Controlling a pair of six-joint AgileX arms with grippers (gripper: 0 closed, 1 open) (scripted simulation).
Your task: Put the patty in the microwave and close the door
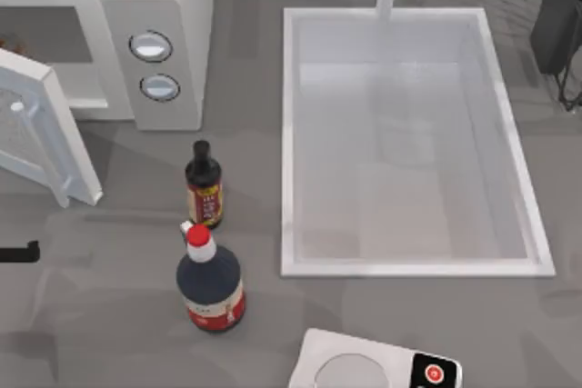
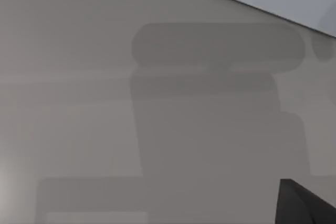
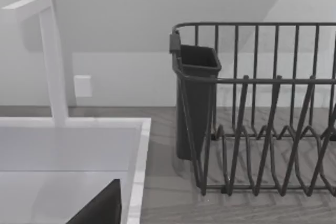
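Holding the left tool [image 1: 20,252] low over the grey table [image 1: 109,333] at its left edge, near the white-framed door [image 1: 36,134] with its grey speckled window, probably ready for pushing it shut, with no telling how wide the tool is set. Leaving that door swung open off the large white-grey microwave [image 1: 155,6], where a reddish-brown trace looks like the small flat patty [image 1: 5,43] lying inside. Parking the right arm [image 1: 556,15] at the far right, beyond the white rectangular sink basin [image 1: 291,134], clear of the work, its tool equally unreadable.
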